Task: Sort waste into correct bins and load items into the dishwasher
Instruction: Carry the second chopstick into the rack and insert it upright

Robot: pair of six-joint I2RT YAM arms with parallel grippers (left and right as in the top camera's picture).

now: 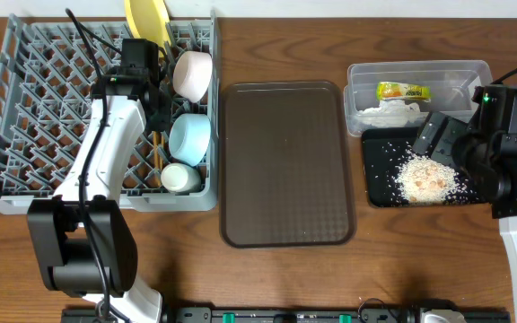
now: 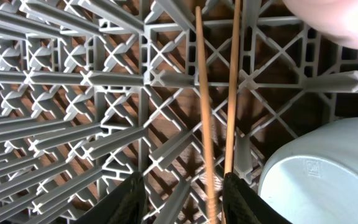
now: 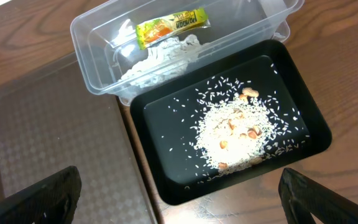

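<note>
Brown tray (image 1: pixel 285 161) separates rack (image 1: pixel 34 99), tub (image 1: pixel 359 88).

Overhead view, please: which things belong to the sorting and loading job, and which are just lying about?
Job: snack wrapper, tissue, rice scraps, clear tub, black tray, dish rack, yellow plate, white bowl, blue bowl, white cup, chopsticks.
Lying about: brown serving tray.

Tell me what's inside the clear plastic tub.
The clear tub holds a green-and-orange snack wrapper and, right next to it, a crumpled white tissue. Anything beneath the tissue is covered and cannot be seen. The rest of the floor looks bare.
</note>
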